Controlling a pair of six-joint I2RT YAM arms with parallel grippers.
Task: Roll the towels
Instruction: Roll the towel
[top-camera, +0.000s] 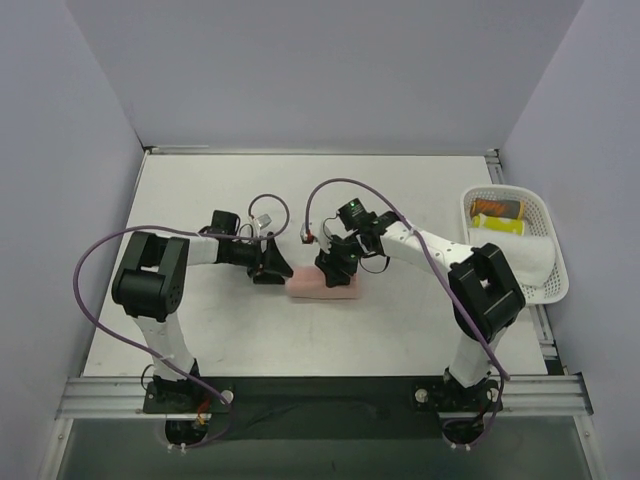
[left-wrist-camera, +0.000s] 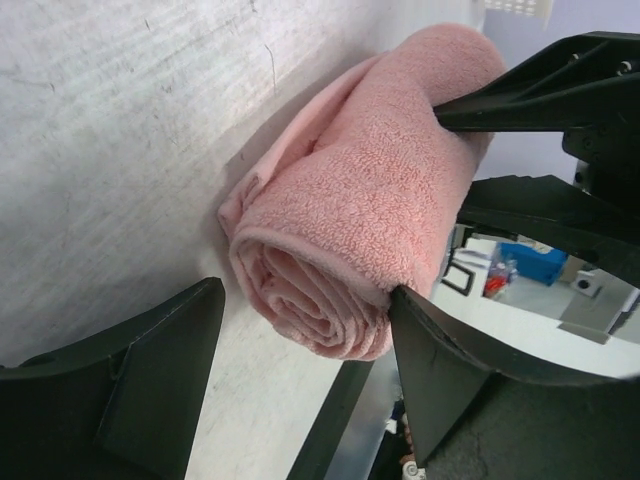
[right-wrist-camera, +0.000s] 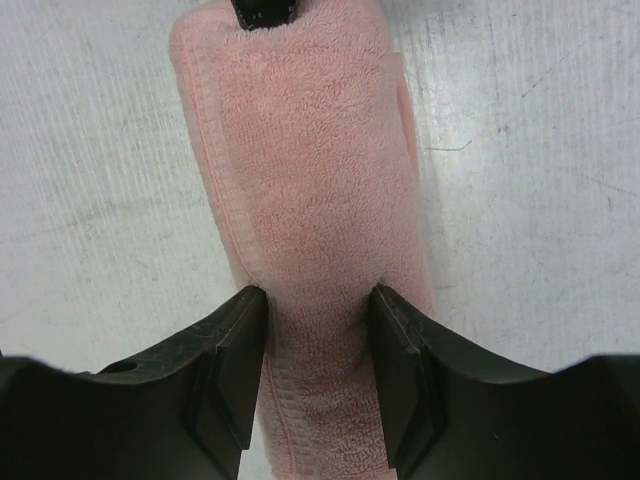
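Right pincer (right-wrist-camera: 318, 300) tight around rolled pink towel (right-wrist-camera: 300, 150), left pincer (left-wrist-camera: 305, 290) agape

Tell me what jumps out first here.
A salmon-pink towel, already rolled into a tight log, lies in the middle of the table with both arms meeting over it. The right gripper pinches the roll across its middle, while the left gripper stands open around its spiral end. At the right edge sits a white mesh basket with a white towel lying in it.

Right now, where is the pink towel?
Top view: the rolled pink towel lies mid-table, right gripper clamped across it, left gripper open at its left end.
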